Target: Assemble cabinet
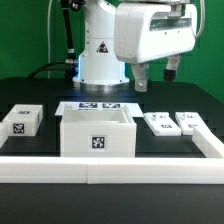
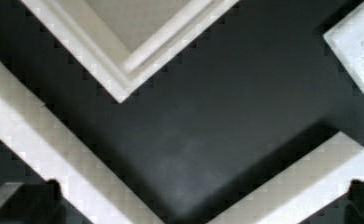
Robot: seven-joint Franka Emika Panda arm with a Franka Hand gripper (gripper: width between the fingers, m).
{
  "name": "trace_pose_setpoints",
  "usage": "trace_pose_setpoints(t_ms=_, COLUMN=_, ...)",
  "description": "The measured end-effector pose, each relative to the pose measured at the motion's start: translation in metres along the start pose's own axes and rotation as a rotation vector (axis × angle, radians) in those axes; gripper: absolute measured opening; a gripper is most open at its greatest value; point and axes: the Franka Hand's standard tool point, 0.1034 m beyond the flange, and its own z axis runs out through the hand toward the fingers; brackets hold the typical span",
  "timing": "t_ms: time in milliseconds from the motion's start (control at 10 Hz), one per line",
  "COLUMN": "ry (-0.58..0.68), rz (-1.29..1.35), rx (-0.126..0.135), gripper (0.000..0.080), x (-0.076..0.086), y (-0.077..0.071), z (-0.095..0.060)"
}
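Above open tabletop (image 1: 160, 102) near the rim of the cabinet (image 1: 97, 142), the gripper (image 1: 156, 77) hangs spread.

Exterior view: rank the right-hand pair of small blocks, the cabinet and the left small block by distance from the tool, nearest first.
1. Pair of small blocks, exterior view's right, on the side of the tool.
2. Cabinet, centre.
3. Left small block, exterior view's far left.

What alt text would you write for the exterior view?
A white, open-topped cabinet stands on the black table, and the empty, open gripper hangs above, toward the exterior view's right. Small white tagged blocks lie on both sides.
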Motion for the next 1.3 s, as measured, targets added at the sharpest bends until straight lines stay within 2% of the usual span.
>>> trace_pose_setpoints(t_ms=100, ry=0.011, rz=-0.058, rx=-0.013, gripper=0.0798, x=-0.002, y=0.002, z=0.0)
trace_pose_setpoints(t_ms=200, ry=0.03, rz=-0.145, rx=-0.038, gripper=0.0798, x=-0.012, y=0.001, z=0.003)
trace_pose_setpoints(t_ms=300, ry=0.034, rz=-0.211, rx=-0.046, gripper=0.0798, x=-0.022, y=-0.004, z=0.009)
trace_pose_setpoints(t_ms=500, ry=0.013, rz=-0.353, rx=-0.042, gripper=0.0798, x=-0.037, y=-0.009, z=0.02)
trace_pose_setpoints(t_ms=800, ry=0.007, rz=-0.342, rx=-0.036, gripper=0.0798, x=-0.04, y=-0.008, z=0.021)
trace_pose_setpoints(t_ms=900, ry=0.005, rz=-0.459, rx=-0.037, gripper=0.0798, x=-0.045, y=-0.004, z=0.023)
trace_pose_setpoints(t_ms=1000, ry=0.002, rz=-0.596, rx=-0.029, gripper=0.0798, x=-0.058, y=0.004, z=0.028)
trace_pose_setpoints(t_ms=1100, ry=-0.002, rz=-0.599, rx=-0.025, gripper=0.0798, x=-0.065, y=0.006, z=0.031)
trace_pose_setpoints(t_ms=1200, ry=0.005, rz=-0.617, rx=-0.037, gripper=0.0798, x=-0.072, y=0.005, z=0.034)
trace_pose_setpoints(t_ms=1300, ry=0.004, rz=-0.608, rx=-0.034, gripper=0.0798, x=-0.073, y=0.004, z=0.035)
